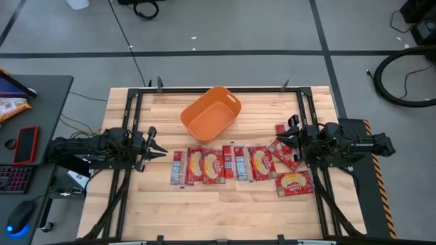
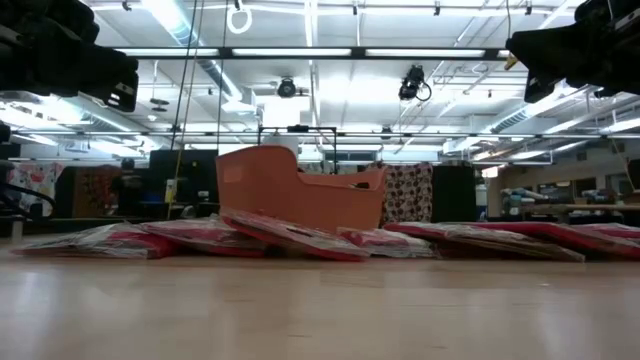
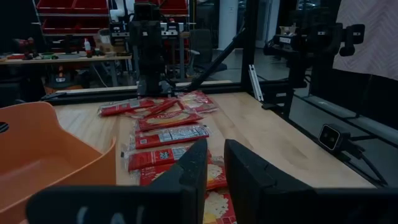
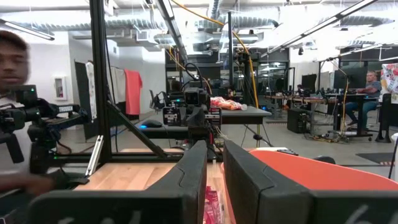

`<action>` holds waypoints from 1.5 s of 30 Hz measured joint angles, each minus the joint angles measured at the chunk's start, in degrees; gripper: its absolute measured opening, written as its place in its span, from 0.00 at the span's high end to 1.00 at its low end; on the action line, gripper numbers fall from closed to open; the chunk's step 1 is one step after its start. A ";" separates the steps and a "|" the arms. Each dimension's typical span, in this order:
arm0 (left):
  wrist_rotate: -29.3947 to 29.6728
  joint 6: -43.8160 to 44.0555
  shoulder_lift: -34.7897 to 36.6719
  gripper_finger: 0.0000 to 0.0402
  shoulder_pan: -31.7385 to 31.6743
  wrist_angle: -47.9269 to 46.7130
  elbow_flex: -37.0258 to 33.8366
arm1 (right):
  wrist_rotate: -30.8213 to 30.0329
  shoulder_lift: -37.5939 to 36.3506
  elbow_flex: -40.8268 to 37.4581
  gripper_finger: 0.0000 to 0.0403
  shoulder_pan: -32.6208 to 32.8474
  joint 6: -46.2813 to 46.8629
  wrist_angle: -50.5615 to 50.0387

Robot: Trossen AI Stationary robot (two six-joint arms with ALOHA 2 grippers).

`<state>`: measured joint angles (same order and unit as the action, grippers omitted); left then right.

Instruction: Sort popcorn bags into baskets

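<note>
Popcorn bags lie flat in a row across table centre, a couple overlapping near R side; none in the orange basket, which sits just behind the row. L gripper hovers at row's L end, fingers spread a little, holding nothing. R gripper hovers above R-end bags, narrow gap, nothing held. Judged: start of task, no pick made yet. Next needs a descent onto an end bag's edge, since flat packets give little to pinch.

Red/yellow popcorn bags, orange basket
</note>
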<state>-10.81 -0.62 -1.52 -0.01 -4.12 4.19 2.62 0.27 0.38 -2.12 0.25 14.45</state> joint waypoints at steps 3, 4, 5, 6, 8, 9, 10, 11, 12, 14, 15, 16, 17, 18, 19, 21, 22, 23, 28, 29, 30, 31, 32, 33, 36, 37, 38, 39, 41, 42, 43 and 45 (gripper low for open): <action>0.02 0.00 0.00 0.85 -0.02 0.01 0.00 | 0.01 0.01 0.00 0.85 0.00 -0.01 -0.01; 0.00 0.01 0.00 0.85 -0.02 0.00 -0.01 | 0.01 0.01 0.00 0.85 0.00 0.00 0.00; 0.00 0.00 0.00 0.85 -0.02 0.02 0.00 | 0.01 -0.01 0.00 0.85 0.01 0.00 0.01; 0.02 0.00 0.00 0.85 -0.02 0.01 -0.01 | 0.00 -0.01 0.00 0.85 0.00 0.00 0.00; 0.02 0.00 0.00 0.85 -0.02 0.01 0.00 | 0.01 0.01 0.00 0.85 0.01 0.00 0.01; 0.02 0.00 0.00 0.85 -0.02 0.00 -0.01 | -0.01 0.00 0.00 0.85 0.00 -0.01 0.00; 0.01 0.00 0.00 0.85 -0.02 0.00 -0.02 | -0.01 0.01 0.00 0.85 0.01 -0.02 0.01; 0.01 0.00 0.00 0.85 -0.02 0.00 -0.01 | -0.01 -0.01 0.00 0.85 -0.01 0.00 -0.01; 0.02 0.00 0.00 0.85 -0.02 0.00 0.00 | 0.01 0.01 0.00 0.85 0.01 0.00 0.01; 0.02 0.00 0.00 0.85 -0.02 0.02 0.00 | 0.00 0.01 0.00 0.85 0.00 0.00 0.00; 0.02 0.00 0.00 0.85 -0.02 0.02 0.00 | 0.00 -0.01 0.00 0.85 -0.01 0.00 0.00; 0.00 0.00 0.00 0.85 -0.02 0.02 0.00 | 0.01 0.00 0.00 0.85 -0.01 0.00 0.01; 0.01 0.00 0.00 0.85 -0.02 0.01 0.00 | 0.00 0.01 0.00 0.85 0.00 0.00 -0.01; 0.00 -0.04 0.00 0.85 -0.02 0.13 -0.01 | 0.01 -0.01 0.00 0.85 0.01 0.00 0.01; 0.01 -0.05 0.00 0.85 -0.02 0.50 0.00 | 0.01 -0.01 0.00 0.85 -0.01 0.00 0.01; 0.02 -0.09 0.02 0.85 -0.02 1.28 0.00 | -0.02 0.01 0.00 0.85 -0.01 -0.01 0.20; 0.02 -0.09 0.02 0.85 -0.02 1.51 0.00 | -0.35 0.01 0.00 0.85 0.01 -0.01 0.81; 0.00 -0.09 -0.02 0.85 -0.02 2.11 0.00 | -1.28 -0.01 0.00 0.85 0.01 -0.02 1.70; 0.00 2.29 -0.01 0.85 -0.02 7.56 0.00 | -4.47 -0.01 0.00 0.85 -0.01 0.00 5.31; 0.00 3.58 -0.01 0.85 -0.02 8.67 0.00 | -4.46 0.00 0.00 0.85 0.01 0.00 6.03; 0.04 4.71 0.01 0.85 -0.01 9.74 0.00 | -4.47 0.01 0.00 0.85 0.01 0.00 7.16; 0.02 5.60 0.02 0.85 -0.02 10.71 0.00 | -4.47 -0.01 0.00 0.85 0.01 -0.18 8.33; 0.00 6.34 0.00 0.85 -0.02 11.63 0.00 | -4.47 -0.01 0.00 0.85 0.01 -0.66 9.45; 0.05 6.97 0.00 0.85 -0.02 12.66 0.00 | -4.47 -0.01 0.00 0.85 0.01 -1.12 10.35; 1.73 7.50 0.02 0.85 0.00 14.38 0.00 | -4.47 -0.01 0.00 0.85 0.01 -0.77 12.34; 2.56 7.48 0.01 0.85 0.00 14.60 0.00 | -4.47 -0.01 0.00 0.85 0.01 0.34 12.90; 3.68 7.50 0.02 0.85 0.00 14.75 0.00 | -4.47 -0.01 0.00 0.85 0.01 1.74 13.36; 4.99 7.48 0.02 0.85 0.00 14.78 0.00 | -4.59 -0.01 0.00 0.85 0.01 3.26 13.62; 7.61 7.49 0.00 0.85 0.00 14.70 0.00 | -5.34 0.12 0.00 0.85 0.01 5.03 13.42; 8.80 7.50 0.00 0.85 -0.01 14.77 0.00 | -5.95 0.67 0.00 0.85 0.01 5.79 13.52; 9.68 7.49 0.00 0.85 -0.02 14.91 0.00 | -6.18 1.44 0.00 0.85 0.00 6.73 13.50; 10.08 7.00 -0.01 0.85 -0.02 15.44 0.00 | -6.17 3.45 0.00 0.85 0.01 8.48 13.43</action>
<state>-0.73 6.38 -1.53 -0.03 11.32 4.19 -3.55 3.71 0.38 -2.11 8.73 27.88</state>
